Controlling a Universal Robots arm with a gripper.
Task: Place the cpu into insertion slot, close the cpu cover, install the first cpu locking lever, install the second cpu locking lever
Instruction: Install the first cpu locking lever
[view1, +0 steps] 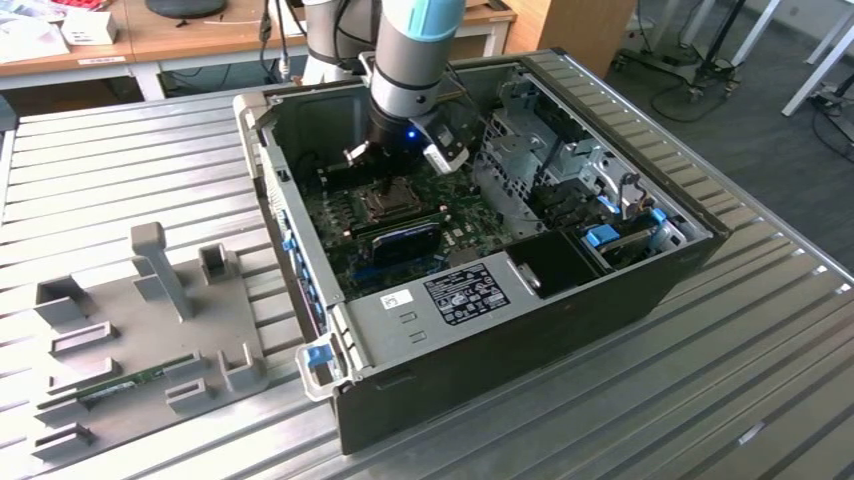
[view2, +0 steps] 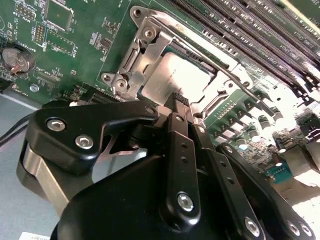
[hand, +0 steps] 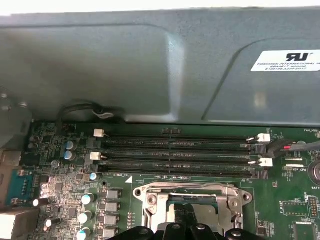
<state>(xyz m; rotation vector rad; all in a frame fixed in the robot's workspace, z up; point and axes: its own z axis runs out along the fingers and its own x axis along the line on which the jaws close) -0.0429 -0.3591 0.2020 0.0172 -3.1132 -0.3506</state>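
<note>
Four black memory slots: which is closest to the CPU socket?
The outermost slot, running right along the socket's silver frame; the other three lie beyond it, toward the case wall.

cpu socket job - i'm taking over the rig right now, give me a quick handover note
Gripper: down inside the open computer case, directly over the insertion slot; its fingers are shut, holding nothing.
Cpu: lying flat in the slot, grey metal top up.
Cpu cover: appears down around the cpu, its frame along the chip's edges.
Done: cpu placed; cover looks closed.
Left: the two locking levers. Their state is not clear from these views, so check both before moving on.
</note>
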